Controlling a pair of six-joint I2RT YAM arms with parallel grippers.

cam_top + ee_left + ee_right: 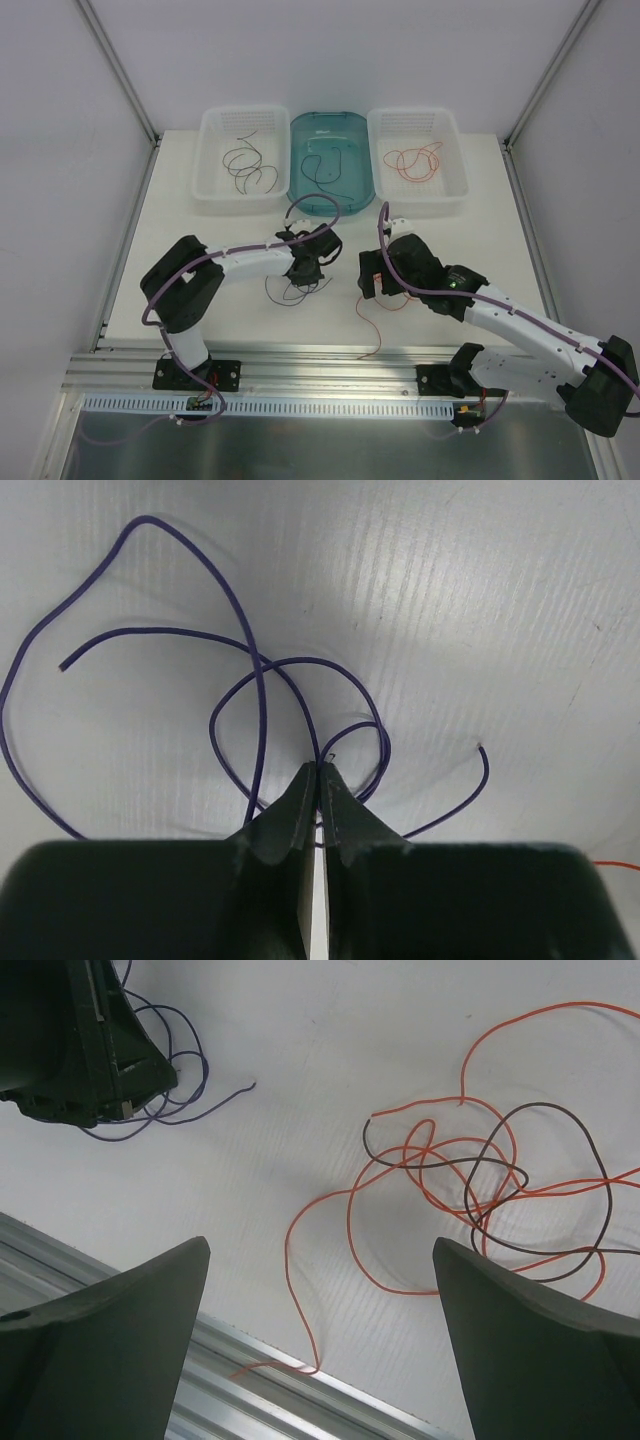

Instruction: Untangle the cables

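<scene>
my left gripper [320, 778] is closed at the tips, pinching a strand of the purple cable [264, 695]. its loops spread over the desk [200, 280] ahead of me, near the middle. my right gripper [320, 1247] hangs with its jaws spread wide and nothing between them, over the red-orange cables [289, 1250], which are tangled with a dark brown cable [545, 1107] just right of the purple one. one red-orange strand trails to the aluminium rail [250, 1360] along the desk's near edge and touches it.

bare desk lies left of my left arm and between the two bunches.

along the far edge three trays sit side by side: a white tray [238, 203] with dark cables, a teal tray [330, 207] with one dark strand, and another white tray [420, 205] with red-orange ones. white walls close the left and right edges.
</scene>
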